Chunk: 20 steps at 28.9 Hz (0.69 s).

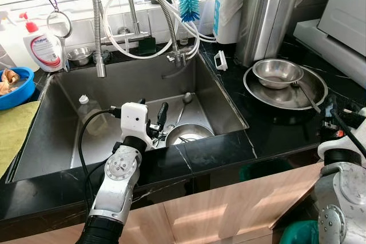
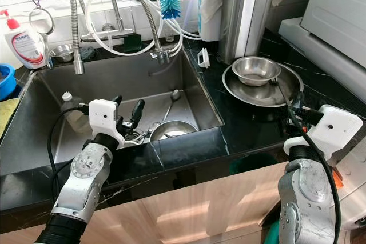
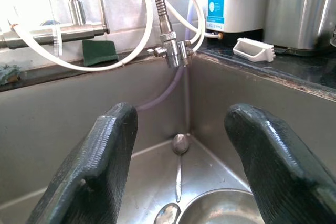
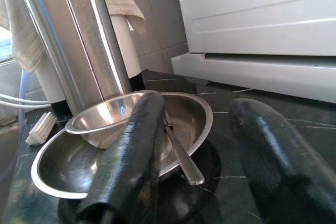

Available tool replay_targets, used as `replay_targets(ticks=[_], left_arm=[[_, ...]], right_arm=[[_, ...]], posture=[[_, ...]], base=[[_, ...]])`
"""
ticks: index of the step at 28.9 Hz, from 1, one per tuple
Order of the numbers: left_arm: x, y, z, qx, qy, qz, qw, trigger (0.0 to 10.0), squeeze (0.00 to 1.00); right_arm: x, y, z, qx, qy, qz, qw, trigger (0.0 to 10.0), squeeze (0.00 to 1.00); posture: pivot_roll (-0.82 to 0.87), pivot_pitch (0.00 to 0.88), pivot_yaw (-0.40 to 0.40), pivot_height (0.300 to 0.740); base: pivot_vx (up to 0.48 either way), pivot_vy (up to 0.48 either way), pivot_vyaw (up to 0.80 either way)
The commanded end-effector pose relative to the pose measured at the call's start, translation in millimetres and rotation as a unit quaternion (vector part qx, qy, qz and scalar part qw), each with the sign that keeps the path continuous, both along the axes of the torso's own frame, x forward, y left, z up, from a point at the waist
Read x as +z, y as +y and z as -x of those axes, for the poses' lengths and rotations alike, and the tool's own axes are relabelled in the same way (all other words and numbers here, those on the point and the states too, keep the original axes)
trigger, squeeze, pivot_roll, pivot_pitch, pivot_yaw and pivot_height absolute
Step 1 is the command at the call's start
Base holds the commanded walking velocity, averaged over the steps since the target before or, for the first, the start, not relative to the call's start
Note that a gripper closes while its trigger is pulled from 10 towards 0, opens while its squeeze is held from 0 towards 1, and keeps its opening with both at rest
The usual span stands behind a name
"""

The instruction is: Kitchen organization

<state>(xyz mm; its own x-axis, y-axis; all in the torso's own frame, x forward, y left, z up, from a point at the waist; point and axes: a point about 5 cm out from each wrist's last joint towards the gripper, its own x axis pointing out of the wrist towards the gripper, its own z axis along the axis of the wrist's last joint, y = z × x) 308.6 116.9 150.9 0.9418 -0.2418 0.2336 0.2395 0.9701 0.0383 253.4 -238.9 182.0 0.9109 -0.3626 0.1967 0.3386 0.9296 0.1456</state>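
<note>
My left gripper (image 1: 152, 110) hangs open over the front part of the steel sink (image 1: 57, 141), with nothing between its fingers (image 3: 89, 177). Just below and beyond it a steel bowl (image 1: 186, 134) lies on the sink floor, and a ladle (image 3: 180, 144) lies toward the far corner. My right gripper (image 4: 210, 156) is open and empty above the black counter, pointing at a wide steel plate (image 1: 309, 81). That plate holds a small steel bowl (image 1: 277, 72) and a fork (image 1: 306, 98).
A coiled faucet hose (image 1: 166, 12) and white tubing hang over the sink's back. A plastic bottle (image 1: 91, 115) lies in the sink. A steel canister (image 1: 266, 18), blue brush (image 1: 189, 1), soap bottle (image 1: 43, 47), blue bowl (image 1: 14, 87) and white appliance (image 1: 337, 27) surround it.
</note>
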Motion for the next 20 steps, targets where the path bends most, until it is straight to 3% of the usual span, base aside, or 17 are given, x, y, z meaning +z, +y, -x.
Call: replay_targets(ticks=[1, 2, 20], left_arm=[[-2, 3.8, 0.2, 0.005, 0.007, -0.010, 1.000, 10.0, 0.00], [-2, 2.9, 0.2, 0.004, 0.006, -0.009, 1.000, 10.0, 0.00], [-2, 3.3, -0.1, 0.003, 0.006, -0.011, 1.000, 10.0, 0.00]], right_arm=[[-3, 1.5, -3.4, 0.003, 0.007, -0.015, 1.000, 10.0, 1.00], [-2, 3.7, -5.8, 0.006, 0.005, -0.019, 1.000, 10.0, 0.00], [-17, -2.3, -8.1, -0.029, 0.051, -0.030, 0.998, 10.0, 0.00]], posture=[[-0.13, 0.000, 0.076, 0.740], [-0.13, 0.000, 0.076, 0.740], [-0.12, 0.000, 0.077, 0.740]], base=[[0.000, 0.000, 0.00], [0.000, 0.000, 0.00], [0.000, 0.000, 0.00]])
